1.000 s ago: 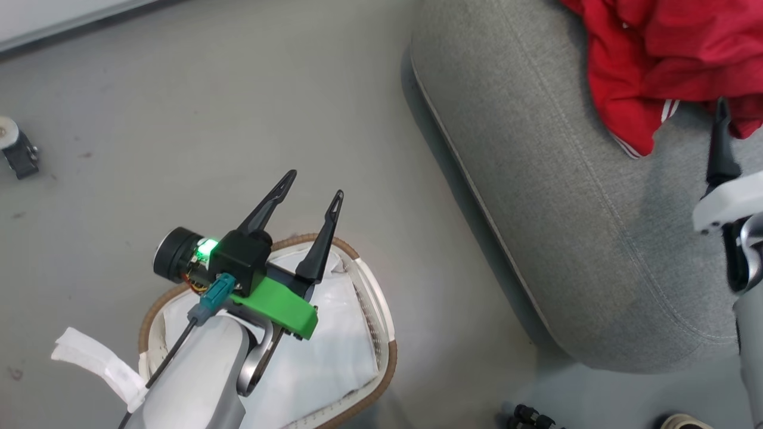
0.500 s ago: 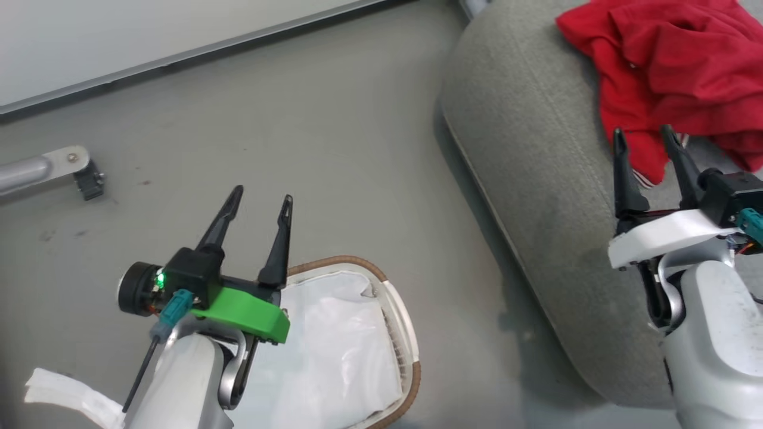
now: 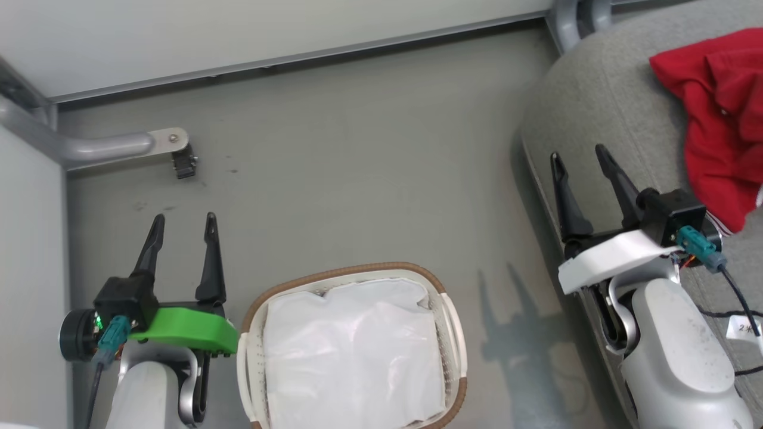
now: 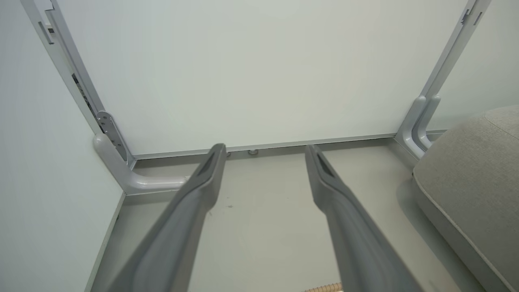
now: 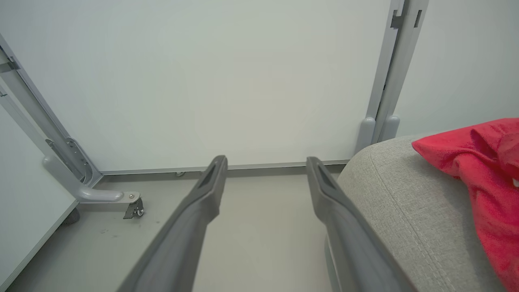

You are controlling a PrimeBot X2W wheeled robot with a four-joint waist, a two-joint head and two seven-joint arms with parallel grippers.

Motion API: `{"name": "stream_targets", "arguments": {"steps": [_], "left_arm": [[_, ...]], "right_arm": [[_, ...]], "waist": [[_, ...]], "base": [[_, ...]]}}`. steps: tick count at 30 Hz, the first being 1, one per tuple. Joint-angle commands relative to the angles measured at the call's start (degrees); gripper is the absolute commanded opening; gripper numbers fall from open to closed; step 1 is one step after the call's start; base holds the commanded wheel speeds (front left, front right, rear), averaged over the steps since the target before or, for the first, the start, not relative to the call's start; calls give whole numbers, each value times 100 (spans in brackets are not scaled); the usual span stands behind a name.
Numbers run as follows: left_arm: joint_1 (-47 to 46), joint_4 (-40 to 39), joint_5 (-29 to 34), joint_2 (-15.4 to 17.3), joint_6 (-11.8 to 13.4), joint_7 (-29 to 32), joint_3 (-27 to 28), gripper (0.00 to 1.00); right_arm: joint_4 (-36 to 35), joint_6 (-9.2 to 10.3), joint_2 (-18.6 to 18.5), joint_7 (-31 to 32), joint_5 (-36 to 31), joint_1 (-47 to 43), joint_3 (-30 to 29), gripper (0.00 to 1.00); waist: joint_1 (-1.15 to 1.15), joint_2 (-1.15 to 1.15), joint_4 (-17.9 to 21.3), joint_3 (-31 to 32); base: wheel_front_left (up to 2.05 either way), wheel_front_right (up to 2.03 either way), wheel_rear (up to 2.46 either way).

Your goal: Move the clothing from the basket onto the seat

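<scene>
Clothing [image 3: 718, 137] lying on seat [image 3: 602, 113], near its right edge. Basket [image 3: 453, 322] showing liner [image 3: 351, 351] alone. Left gripper [image 3: 182, 229], right gripper [image 3: 578, 164] hanging with fingers spread, gripping nothing. Transfer looking done; next move likely calling for nothing beyond parking arms.

1. My right gripper [image 5: 265, 162] has its two fingers spread apart, holding nothing, over the grey floor [image 5: 259, 239].
2. The grey seat [image 5: 405, 211] lies to their right.
3. Red clothing [image 5: 482, 170] rests on it.
4. A white wall panel [image 5: 202, 81] stands ahead.
</scene>
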State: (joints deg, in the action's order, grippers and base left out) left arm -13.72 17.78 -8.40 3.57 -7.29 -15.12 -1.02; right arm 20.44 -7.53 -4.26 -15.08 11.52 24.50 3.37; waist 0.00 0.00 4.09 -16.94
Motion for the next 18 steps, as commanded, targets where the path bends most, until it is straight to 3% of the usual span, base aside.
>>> {"name": "stream_targets", "arguments": {"steps": [1,9,18], "left_arm": [[152,-23,42,-22,9,-4,98,100],[512,105,23,-61,-3,-4,414,100],[950,159,-91,-63,-12,-4,471,100]], "right_arm": [[30,8,2,-12,-21,-145,3,100],[160,8,-7,-12,7,-527,29,100],[298,8,5,-12,156,-996,-3,100]], "waist": [[0,0,-297,213],[0,0,-560,557],[0,0,-580,1000]], "base": [[0,0,0],[0,0,0],[0,0,0]]}}
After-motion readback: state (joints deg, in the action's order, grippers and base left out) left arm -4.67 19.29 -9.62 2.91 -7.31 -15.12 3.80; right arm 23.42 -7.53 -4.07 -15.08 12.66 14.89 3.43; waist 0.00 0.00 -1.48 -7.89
